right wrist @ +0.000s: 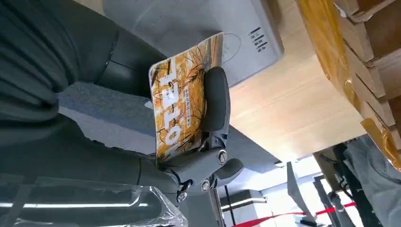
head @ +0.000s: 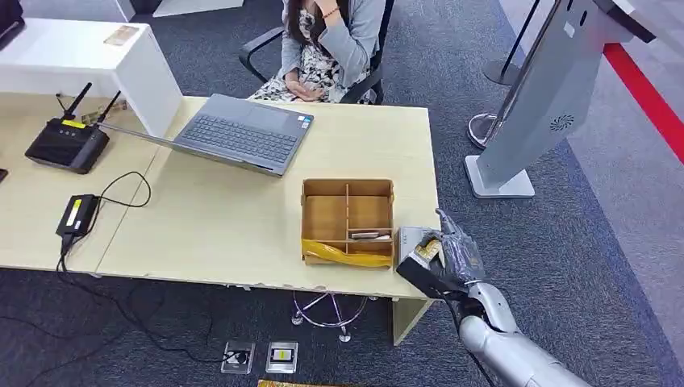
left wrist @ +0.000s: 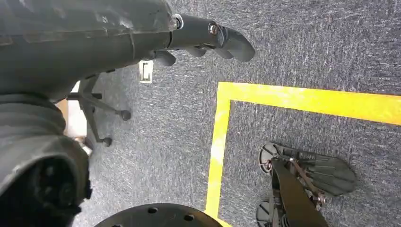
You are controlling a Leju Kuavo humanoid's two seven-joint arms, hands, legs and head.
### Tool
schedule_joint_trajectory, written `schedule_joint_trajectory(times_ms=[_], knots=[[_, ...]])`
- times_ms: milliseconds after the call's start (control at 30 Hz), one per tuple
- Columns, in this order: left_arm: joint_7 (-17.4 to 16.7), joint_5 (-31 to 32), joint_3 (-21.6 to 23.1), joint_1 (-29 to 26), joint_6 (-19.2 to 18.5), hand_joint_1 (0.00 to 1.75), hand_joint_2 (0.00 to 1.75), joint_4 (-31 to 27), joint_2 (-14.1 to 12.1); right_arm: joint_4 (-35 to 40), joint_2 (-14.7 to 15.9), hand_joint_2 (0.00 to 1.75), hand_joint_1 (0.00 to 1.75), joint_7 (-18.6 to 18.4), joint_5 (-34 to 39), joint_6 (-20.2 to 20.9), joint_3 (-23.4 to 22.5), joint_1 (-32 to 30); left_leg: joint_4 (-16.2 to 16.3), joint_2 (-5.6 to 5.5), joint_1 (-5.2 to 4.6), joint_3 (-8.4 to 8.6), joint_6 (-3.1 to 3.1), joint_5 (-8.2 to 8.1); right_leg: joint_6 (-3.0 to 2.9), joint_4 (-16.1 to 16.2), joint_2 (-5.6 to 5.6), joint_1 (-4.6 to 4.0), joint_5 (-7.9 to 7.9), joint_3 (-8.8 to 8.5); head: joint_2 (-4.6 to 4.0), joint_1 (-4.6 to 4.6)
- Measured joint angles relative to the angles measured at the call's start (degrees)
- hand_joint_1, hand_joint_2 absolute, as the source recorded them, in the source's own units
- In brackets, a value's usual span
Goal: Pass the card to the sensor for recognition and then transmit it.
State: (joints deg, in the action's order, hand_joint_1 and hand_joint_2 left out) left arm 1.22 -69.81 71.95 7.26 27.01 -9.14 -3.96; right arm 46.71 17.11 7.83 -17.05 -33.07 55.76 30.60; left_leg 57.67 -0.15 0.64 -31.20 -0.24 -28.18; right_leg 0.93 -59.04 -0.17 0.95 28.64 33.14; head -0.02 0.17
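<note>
From the head camera I see my right hand [head: 452,256] at the table's near right corner, holding the card [head: 427,252] over the grey sensor [head: 413,239], which sits just right of the cardboard box [head: 348,221]. In the right wrist camera the card [right wrist: 185,97], orange and white with large letters, is pinned flat by the thumb [right wrist: 215,99], with the sensor [right wrist: 198,33] close behind it; I cannot tell whether they touch. My left hand [left wrist: 198,40] hangs over the carpet, fingers loosely apart and holding nothing, near a yellow floor line [left wrist: 302,98].

The table [head: 226,218] is pale wood. The box is split into compartments, with yellow tape along its near wall. An open laptop [head: 242,133] lies further back, a black router [head: 68,141] with antennas at the far left, and a black power brick [head: 77,214] with its cable nearer. A person [head: 331,48] sits in an office chair behind the table. A grey kiosk stand [head: 540,97] rises on the right over grey carpet [head: 613,226].
</note>
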Motion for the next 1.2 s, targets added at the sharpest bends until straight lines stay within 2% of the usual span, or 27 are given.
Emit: schedule_joint_trajectory(times_ms=[200, 567, 800, 1200], knots=[[0.2, -0.1, 0.0, 0.0, 0.0, 0.0, 0.0, 0.0, 0.0, -3.5, -1.0, 1.75, 1.75, 3.2, 5.8, 4.0, -1.8, 1.1, 0.0, 0.0, 0.0, 0.03, 0.0, 0.0, 0.0, 0.0, 0.0, 0.0, 0.0, -0.03, 0.02, 0.02], [0.5, 0.0, 0.0, 0.0, 0.0, 0.0, 0.0, 0.0, 0.1, -7.5, -2.1, 1.75, 1.75, 4.2, 7.8, 5.3, -4.5, 1.5, 0.0, 0.0, 0.0, 0.05, 0.0, 0.0, 0.0, 0.0, 0.0, 0.0, 0.0, -0.05, 0.0, 0.0], [0.5, 0.4, 0.0, 0.0, -0.2, 0.0, 0.0, 0.0, 0.2, -9.9, -2.8, 1.75, 1.75, 4.3, 8.1, 5.2, -5.6, 1.6, 0.0, 0.0, 0.0, 0.09, 0.0, 0.0, 0.0, 0.0, 0.0, 0.0, 0.0, -0.08, 0.0, 0.0], [0.5, 1.2, 0.0, 0.0, -1.1, 0.0, 0.0, 0.0, 0.2, -11.4, -3.6, 1.75, 1.75, 4.2, 6.8, 2.7, -6.6, 1.5, 0.0, 0.01, 0.0, 0.15, 0.0, 0.01, 0.0, 0.0, 0.02, 0.0, -0.01, -0.12, 0.0, 0.0]])
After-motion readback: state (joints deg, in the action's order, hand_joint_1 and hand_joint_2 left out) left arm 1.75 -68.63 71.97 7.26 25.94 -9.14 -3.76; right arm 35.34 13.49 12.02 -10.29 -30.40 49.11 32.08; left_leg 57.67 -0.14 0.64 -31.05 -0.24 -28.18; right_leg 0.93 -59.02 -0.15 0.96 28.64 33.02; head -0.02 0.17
